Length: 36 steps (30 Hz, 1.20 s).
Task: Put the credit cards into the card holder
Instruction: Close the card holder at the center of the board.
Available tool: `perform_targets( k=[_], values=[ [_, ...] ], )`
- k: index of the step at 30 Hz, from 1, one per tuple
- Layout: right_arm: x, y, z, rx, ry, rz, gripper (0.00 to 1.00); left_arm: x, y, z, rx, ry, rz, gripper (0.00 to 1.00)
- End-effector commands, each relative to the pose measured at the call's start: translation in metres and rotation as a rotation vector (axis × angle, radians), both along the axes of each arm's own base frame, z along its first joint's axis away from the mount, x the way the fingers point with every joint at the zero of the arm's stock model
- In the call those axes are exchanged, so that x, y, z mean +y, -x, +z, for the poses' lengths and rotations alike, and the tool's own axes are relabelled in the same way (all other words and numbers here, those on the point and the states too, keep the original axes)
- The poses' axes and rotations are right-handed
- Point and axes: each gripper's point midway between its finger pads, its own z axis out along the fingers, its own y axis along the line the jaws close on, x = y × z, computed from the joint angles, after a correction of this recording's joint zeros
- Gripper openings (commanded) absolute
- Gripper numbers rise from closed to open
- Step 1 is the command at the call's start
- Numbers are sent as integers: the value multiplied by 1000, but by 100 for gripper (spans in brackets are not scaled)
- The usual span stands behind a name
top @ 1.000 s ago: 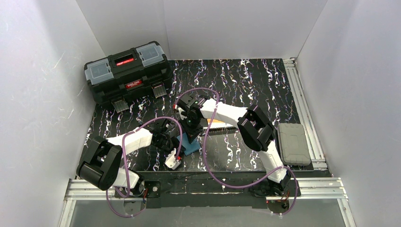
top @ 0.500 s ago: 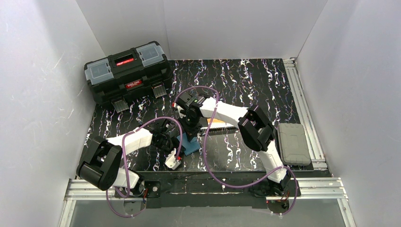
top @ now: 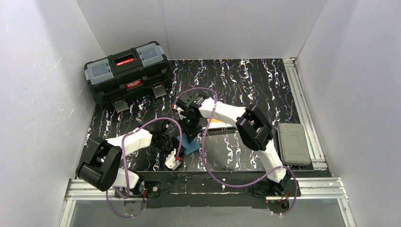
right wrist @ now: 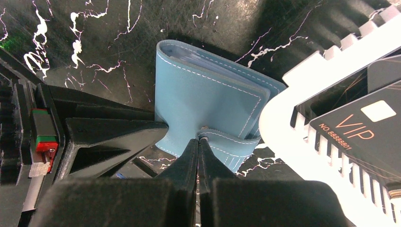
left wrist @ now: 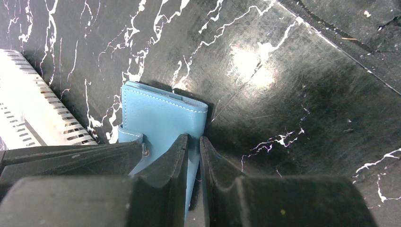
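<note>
The card holder, a teal-blue stitched wallet folded shut, sits near the front middle of the worktop, between the two arms and just beside a white mesh basket. Whether it lies flat or is lifted slightly cannot be told. The left end effector is clenched on one edge of the card holder, a dark finger on either side of the leather. The right end effector has its fingers pressed tightly together, nipping the end of the snap-button tab that wraps around the wallet's edge. In the basket lies a black card lettered "VIP" in orange, and from above an orange card shows beside the right arm. Farther out, a black toolbox stands at the far left corner, and a grey case lies at the right edge.
</note>
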Motion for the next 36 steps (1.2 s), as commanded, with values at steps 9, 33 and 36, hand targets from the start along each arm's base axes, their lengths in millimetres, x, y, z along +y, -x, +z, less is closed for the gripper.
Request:
perform_targets(
  k=[9,33,36],
  values=[
    [14,2,-3,17,-16,15,1,2,18,-7,-96,4,-198,11],
    [26,-1,-29,49,29,23,1,4,18,-6,-93,1,-175,11],
    [26,3,-38,40,73,36,1,6,17,-7,-95,-9,-157,11]
  ],
)
